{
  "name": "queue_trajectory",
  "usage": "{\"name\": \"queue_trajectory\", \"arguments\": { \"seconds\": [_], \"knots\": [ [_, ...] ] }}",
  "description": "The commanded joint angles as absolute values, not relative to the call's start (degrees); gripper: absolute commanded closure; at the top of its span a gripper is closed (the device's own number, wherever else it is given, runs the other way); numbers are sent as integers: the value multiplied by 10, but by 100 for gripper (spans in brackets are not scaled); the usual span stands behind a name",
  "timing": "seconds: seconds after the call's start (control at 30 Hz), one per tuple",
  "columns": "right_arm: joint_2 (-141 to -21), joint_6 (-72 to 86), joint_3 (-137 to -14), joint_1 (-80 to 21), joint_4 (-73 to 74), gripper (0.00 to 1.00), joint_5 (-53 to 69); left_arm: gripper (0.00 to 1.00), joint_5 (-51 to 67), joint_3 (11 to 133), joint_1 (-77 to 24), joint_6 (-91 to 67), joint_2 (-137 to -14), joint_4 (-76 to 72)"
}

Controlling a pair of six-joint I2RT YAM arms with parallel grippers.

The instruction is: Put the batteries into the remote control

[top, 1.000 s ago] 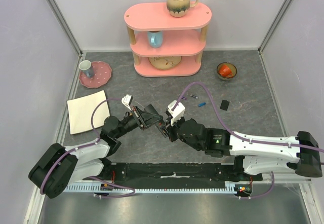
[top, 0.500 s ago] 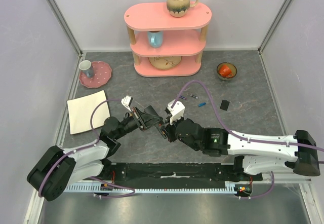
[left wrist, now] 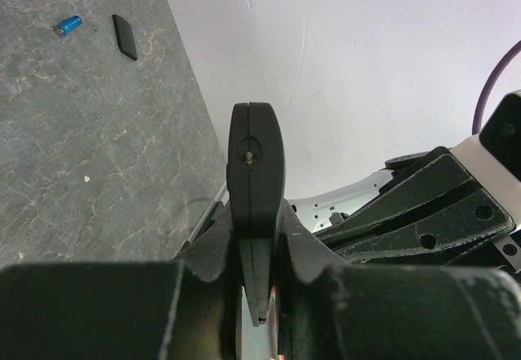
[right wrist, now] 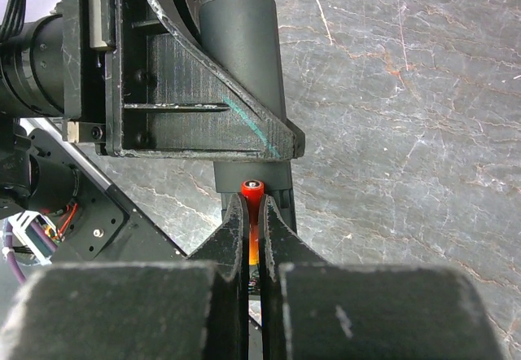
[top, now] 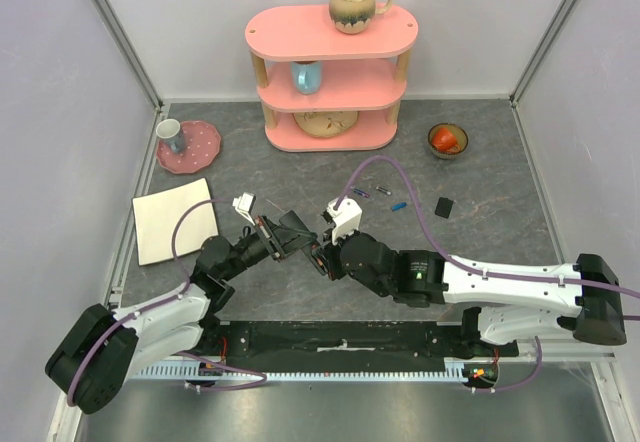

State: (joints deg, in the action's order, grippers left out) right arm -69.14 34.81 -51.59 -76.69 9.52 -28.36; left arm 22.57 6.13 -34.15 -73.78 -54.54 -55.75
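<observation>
L gripper (left wrist: pixel 256 244) clamped on remote control (left wrist: pixel 255 173), held edge-up; R gripper (right wrist: pixel 251 207) pinched tight on red-orange battery (right wrist: pixel 251 188), tip just by remote's end; blue battery (left wrist: pixel 67 24) lying further back

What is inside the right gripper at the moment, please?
A red-orange battery is pinched inside the right gripper. Only its tip and a thin strip show; the fingers cover the rest. The remote control is just beyond its tip.
</observation>
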Motion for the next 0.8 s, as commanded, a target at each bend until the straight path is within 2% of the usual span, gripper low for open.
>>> {"name": "queue_trajectory", "arguments": {
  "seconds": [0.0,0.77],
  "knots": [
    [-696,349,-529,-780,163,100,-271,98,168,65,-332,-708,-536,-593],
    [-715,323,-540,-781,174,100,-227,98,212,100,-331,-738,-600,-643]
  ]
}}
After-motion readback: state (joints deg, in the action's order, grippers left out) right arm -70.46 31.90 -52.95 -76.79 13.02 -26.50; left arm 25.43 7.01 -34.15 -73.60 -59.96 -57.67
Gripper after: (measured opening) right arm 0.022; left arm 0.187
